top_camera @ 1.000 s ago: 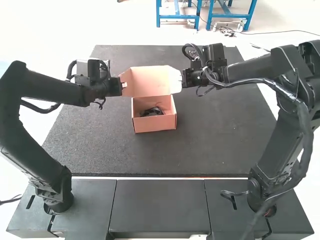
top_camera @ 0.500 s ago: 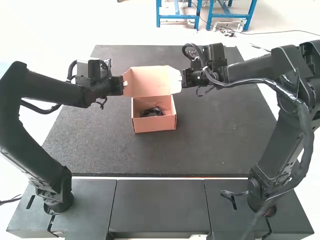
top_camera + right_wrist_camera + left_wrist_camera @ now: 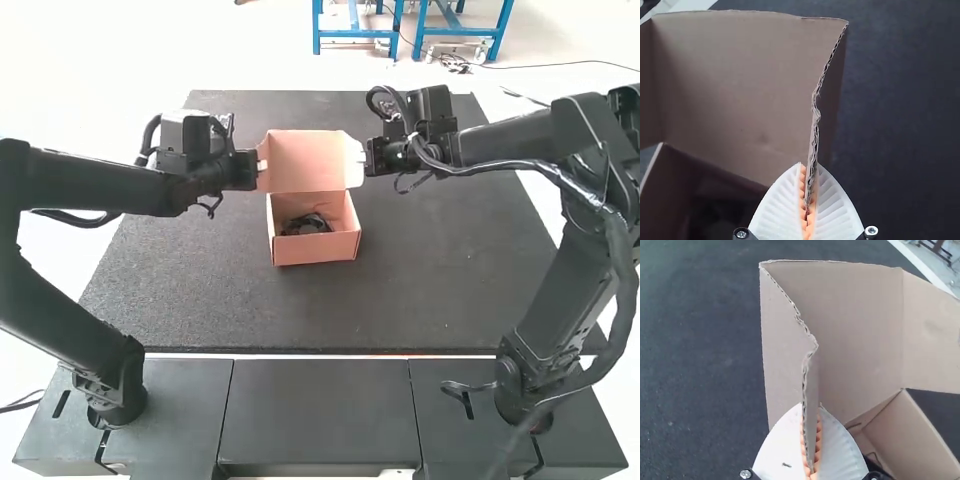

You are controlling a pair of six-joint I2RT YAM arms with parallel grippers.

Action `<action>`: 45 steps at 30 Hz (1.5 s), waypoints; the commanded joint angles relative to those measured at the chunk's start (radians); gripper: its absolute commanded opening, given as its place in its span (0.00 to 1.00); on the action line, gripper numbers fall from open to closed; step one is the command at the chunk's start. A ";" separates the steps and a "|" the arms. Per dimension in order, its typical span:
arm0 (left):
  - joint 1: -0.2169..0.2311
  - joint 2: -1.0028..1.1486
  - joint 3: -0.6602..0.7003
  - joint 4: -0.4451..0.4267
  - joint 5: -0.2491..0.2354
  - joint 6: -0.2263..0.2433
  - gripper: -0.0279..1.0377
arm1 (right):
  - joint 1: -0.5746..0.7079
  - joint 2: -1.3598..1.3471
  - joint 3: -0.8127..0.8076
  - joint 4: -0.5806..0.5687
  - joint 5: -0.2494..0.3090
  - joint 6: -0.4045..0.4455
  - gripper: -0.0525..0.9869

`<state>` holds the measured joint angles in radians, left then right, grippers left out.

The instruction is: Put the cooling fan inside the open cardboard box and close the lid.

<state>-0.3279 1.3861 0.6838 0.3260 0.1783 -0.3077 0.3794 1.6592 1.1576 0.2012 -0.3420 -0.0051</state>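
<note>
A small cardboard box [image 3: 313, 242] stands near the middle of the black mat, its lid [image 3: 308, 161] raised upright behind the opening. The black cooling fan [image 3: 302, 223] lies inside the box. My left gripper [image 3: 257, 171] is shut on the lid's left side flap [image 3: 785, 360]; its white ribbed fingers [image 3: 782, 455] pinch the flap's edge. My right gripper [image 3: 360, 160] is shut on the lid's right side flap [image 3: 832, 85], its fingers [image 3: 832, 210] clamped on the corrugated edge. Both arms reach in level from either side.
The black mat [image 3: 200, 270] covers the table, with bare room all around the box. The table's dark front plates [image 3: 320, 410] lie along the near edge, with both arm bases on them.
The left gripper has moved right with its flap, and the lid and box have shifted slightly right and forward. The right gripper has hardly moved.
</note>
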 commanded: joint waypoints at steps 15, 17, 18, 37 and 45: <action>-0.096 -0.027 -0.056 0.010 0.033 0.010 0.05 | 0.127 -0.076 -0.055 -0.002 -0.034 0.071 0.03; -0.097 -0.027 -0.064 0.010 0.033 0.012 0.05 | 0.138 -0.076 -0.059 -0.002 -0.034 0.076 0.03; -0.100 -0.027 -0.069 0.008 0.033 0.012 0.05 | 0.144 -0.078 -0.059 -0.002 -0.034 0.076 0.03; -0.218 -0.027 -0.150 0.022 0.030 0.005 0.05 | 0.153 -0.131 -0.173 0.001 -0.051 0.067 0.03; -0.218 -0.039 -0.188 0.019 0.035 0.035 0.05 | 0.153 -0.165 -0.237 0.006 -0.061 0.067 0.03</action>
<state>-0.5129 1.3731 0.5098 0.3447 0.1307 -0.2935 0.5041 1.5265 0.9329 0.1993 -0.3344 0.0628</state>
